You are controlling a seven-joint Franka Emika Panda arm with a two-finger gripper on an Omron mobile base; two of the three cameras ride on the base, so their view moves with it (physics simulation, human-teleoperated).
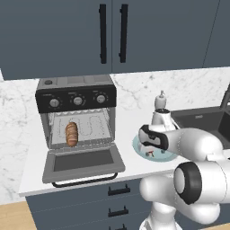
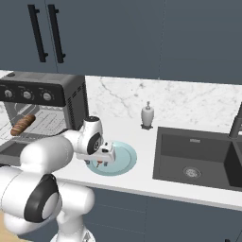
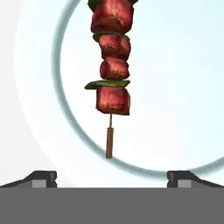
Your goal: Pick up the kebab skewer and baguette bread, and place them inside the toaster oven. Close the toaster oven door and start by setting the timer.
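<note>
Left base view: we list the toaster oven (image 1: 76, 117), its toaster oven door (image 1: 83, 162) dropped open, the baguette bread (image 1: 71, 134) on its rack. Hand view: we list the kebab skewer (image 3: 111, 74) on a pale blue plate (image 3: 183, 87), gripper (image 3: 111, 178) jaws wide, empty. White counter (image 2: 142, 142); dark sink (image 2: 198, 160) at right.

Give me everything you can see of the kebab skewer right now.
The kebab skewer is a thin brown stick threaded with glossy dark red meat chunks and thin green slices between them. Its bare wooden-looking end points toward the tool, whose fingertips stand wide apart on either side, not touching it. It lies flat on a pale blue round plate, its bare end over the plate's rim. The plate sits on the white counter between the toaster oven and the sink.
</note>
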